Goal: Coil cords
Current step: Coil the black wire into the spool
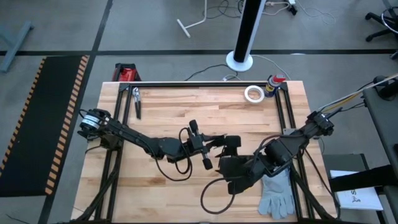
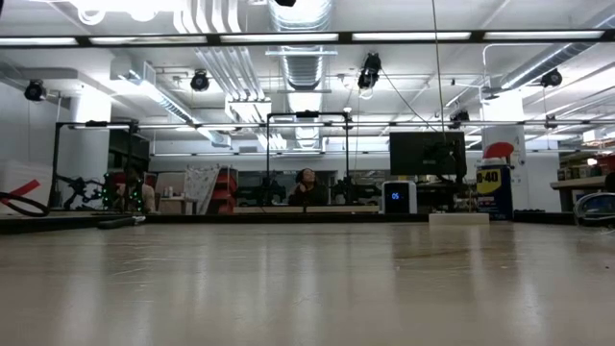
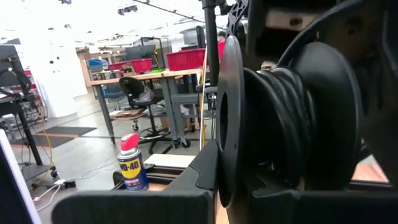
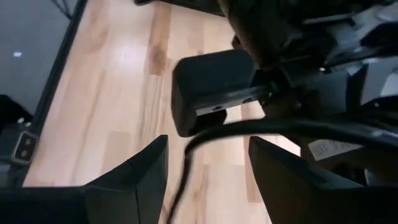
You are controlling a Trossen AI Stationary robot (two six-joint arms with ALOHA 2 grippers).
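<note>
A thin black cord (image 1: 214, 198) lies in loose loops on the wooden table (image 1: 161, 112), near its front edge. My right gripper (image 1: 231, 167) is open just above it. In the right wrist view the cord (image 4: 186, 155) passes through the gap between the two fingers (image 4: 208, 180). My left gripper (image 1: 217, 144) reaches toward the table's right, close to the right gripper. The right half of its wrist view is taken up by turns of black cord (image 3: 280, 106) wound on a round flanged body. What that body belongs to does not show. My right gripper has the cord (image 4: 184, 163) running through its open gap, close to one finger (image 4: 134, 177). I cannot tell whether that finger touches it. The fingers slant down toward the table.
A grey glove (image 1: 277, 194) lies at the front right beside the right arm. A white tape roll (image 1: 253, 93) and a spray can (image 1: 273, 84) stand at the far right. Pliers (image 1: 137, 102) lie at the far left. A black frame (image 1: 205, 83) edges the table.
</note>
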